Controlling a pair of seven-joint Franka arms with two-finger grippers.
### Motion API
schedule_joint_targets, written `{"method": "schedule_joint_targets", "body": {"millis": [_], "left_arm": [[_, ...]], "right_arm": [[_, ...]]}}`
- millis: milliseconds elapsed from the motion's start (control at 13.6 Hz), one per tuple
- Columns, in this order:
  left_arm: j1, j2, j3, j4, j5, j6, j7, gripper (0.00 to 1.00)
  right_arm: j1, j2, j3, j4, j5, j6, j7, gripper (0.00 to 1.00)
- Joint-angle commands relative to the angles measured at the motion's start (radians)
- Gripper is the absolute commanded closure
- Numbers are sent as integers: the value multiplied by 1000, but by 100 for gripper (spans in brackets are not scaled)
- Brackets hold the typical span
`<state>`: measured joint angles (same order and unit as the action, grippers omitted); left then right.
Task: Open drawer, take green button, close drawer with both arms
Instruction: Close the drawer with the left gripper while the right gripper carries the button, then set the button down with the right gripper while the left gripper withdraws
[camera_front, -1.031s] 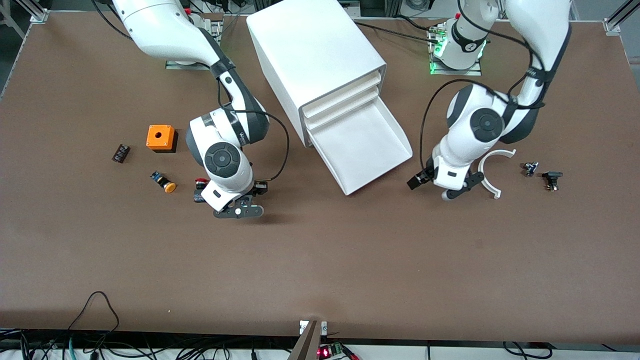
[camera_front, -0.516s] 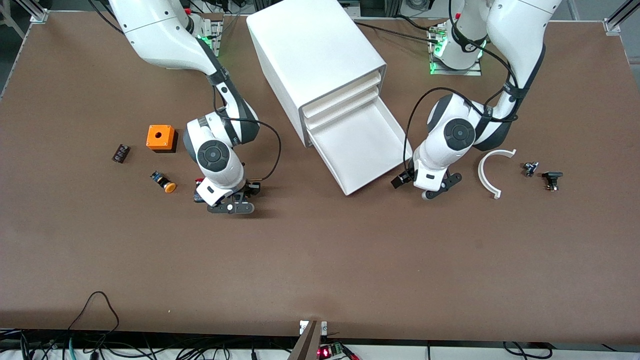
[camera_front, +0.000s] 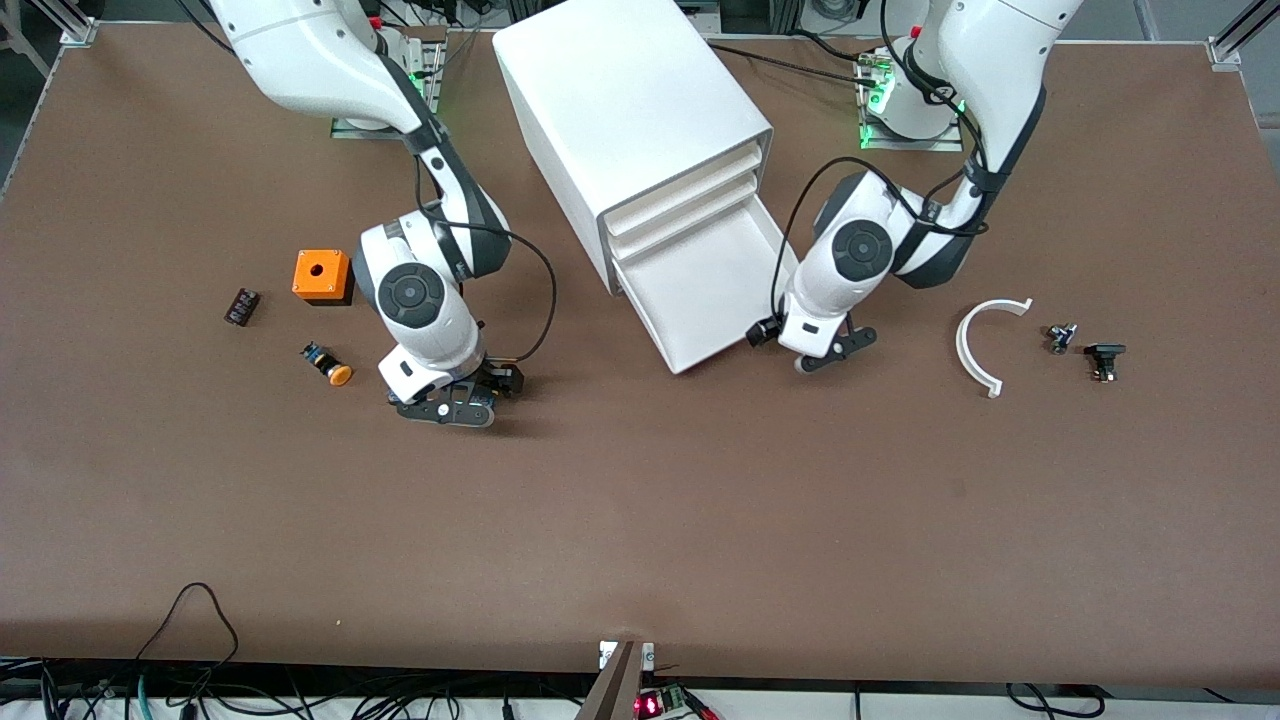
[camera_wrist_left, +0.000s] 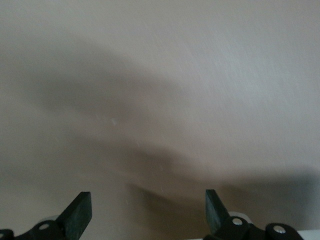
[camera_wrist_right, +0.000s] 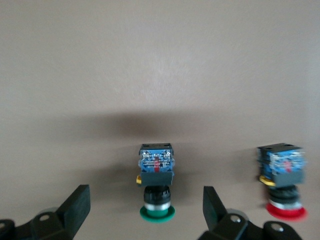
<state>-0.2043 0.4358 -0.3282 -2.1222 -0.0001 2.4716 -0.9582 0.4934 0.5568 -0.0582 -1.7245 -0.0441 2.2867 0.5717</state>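
The green button (camera_wrist_right: 158, 191) lies on the table (camera_front: 640, 520) between the wide-spread fingers (camera_wrist_right: 75, 206) of the right gripper (camera_front: 440, 405), which holds nothing; a red-capped button (camera_wrist_right: 283, 185) lies just beside it, so the right arm would do well to lift straight up without brushing either one. The drawer (camera_front: 715, 300), the lowest in the white cabinet (camera_front: 625, 110), stands partly pulled out. The left gripper (camera_front: 825, 352) hangs low at the drawer's front corner toward the left arm's end of the table, its fingers (camera_wrist_left: 79, 214) spread wide and empty, facing a plain pale surface. To close the drawer well, it should press squarely on the front wall and push along the slide, so the tray does not skew or shift the cabinet.
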Motion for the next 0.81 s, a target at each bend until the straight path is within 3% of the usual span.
{"method": "schedule_joint_targets", "body": {"millis": [0,221,516,736], "left_arm": [[-7,-54,-84,-62,17,-19,-5,0],[-7,-80,-158,-68,17,-75,-5,0],[-7,-100,-227,-84,17,-100,-7,0],[-6,-104,-262,-87,15,-118,-5,0]], "right_arm": [[-22,-55,6,130,1,-203,11,0],[-62,-75,6,250,7,-294,-1,0],[-114,-152,6,287,4,-377,-13,0],[-122,-176,-52,367,0,-547,-148,0]]}}
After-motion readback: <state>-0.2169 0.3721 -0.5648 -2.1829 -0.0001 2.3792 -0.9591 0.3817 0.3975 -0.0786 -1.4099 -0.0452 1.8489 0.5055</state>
